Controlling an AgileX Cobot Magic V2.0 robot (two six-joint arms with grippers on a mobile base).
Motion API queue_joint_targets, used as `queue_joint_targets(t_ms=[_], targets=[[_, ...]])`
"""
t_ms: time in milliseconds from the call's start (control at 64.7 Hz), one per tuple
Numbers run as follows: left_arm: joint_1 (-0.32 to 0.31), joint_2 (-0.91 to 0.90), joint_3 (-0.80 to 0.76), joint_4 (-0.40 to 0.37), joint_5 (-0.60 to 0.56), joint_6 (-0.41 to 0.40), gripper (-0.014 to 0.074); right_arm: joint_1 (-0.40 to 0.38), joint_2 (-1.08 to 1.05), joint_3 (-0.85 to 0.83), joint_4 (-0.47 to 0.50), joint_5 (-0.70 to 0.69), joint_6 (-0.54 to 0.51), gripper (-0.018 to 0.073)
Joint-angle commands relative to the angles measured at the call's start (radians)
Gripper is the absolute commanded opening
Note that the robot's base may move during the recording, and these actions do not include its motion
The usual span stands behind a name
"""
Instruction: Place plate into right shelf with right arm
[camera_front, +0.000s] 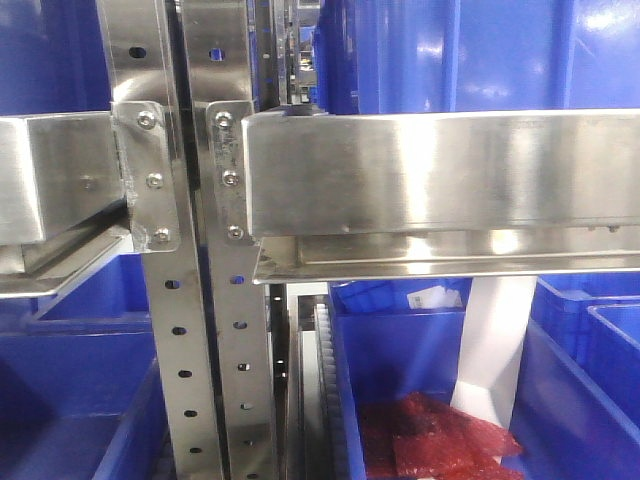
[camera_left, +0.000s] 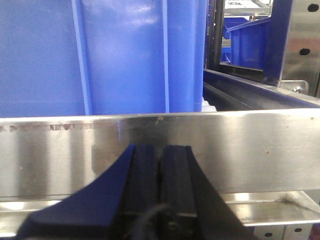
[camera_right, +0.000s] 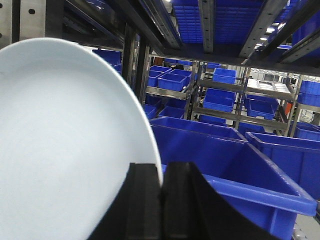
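The right shelf (camera_front: 440, 175) shows its broad front rail across the front view, its left corner bolted to perforated uprights (camera_front: 245, 350). A narrow gap parts that corner from the left-hand shelf (camera_front: 50, 170). Under the rail's lower edge there is open room above a blue bin (camera_front: 400, 370) holding red packets (camera_front: 440, 440). A white strip (camera_front: 495, 340) stands behind the packets, running up under the rail; what it is cannot be made out.

In the right wrist view the right gripper (camera_right: 161, 170) pinches the plate (camera_right: 65, 150) at its rim, fingers pressed close on the edge. The plate is held tilted, its pale face filling the left half of the view and cut off at the left and bottom edges. Dark rack beams (camera_right: 205, 25) run close overhead, and an open blue crate (camera_right: 235, 165) lies below and to the right (its floor is not visible). More blue crates sit on far racks (camera_right: 225, 95), small and hard to read.

In the left wrist view the left gripper (camera_left: 160, 150) has its fingers pressed together with nothing between them, just before a steel rail (camera_left: 250, 150) that spans the view. Behind the rail's top edge a tall blue tub (camera_left: 125, 55) blocks the shelf; its contents are hidden.
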Motion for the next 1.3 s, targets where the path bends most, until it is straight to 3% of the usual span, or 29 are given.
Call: queue_joint_targets(t_ms=[0,340,448,803,1066,1282], targets=[[0.001,-0.008,0.008,-0.002,-0.089,-0.002,-0.0047,-0.001,0.018,-0.027,-0.022,-0.092,-0.004,0.0052],[0.001,-0.008,0.008,-0.002,-0.089,-0.002,-0.0047,-0.001,0.023,-0.037,-0.022,-0.138,-0.002,0.0055],[0.001,-0.008,0.008,-0.002,-0.089,-0.002,-0.0047,-0.001,0.07,-0.085,-0.018,-0.145,0.048,0.0055],[0.001,-0.008,0.008,-0.002,-0.089,-0.002,-0.0047,-0.001,0.497,-0.503,-0.018,-0.011,0.08,0.0055],[0.001,-0.008,0.008,-0.002,-0.089,-0.002,-0.0047,-0.002,0.774,-0.786,-0.137,0.193,0.08,0.0055],[0.001,-0.008,0.008,-0.002,-0.089,-0.002,-0.0047,-0.108,0.904,-0.87,-0.157,0.237,0.081,0.0055]])
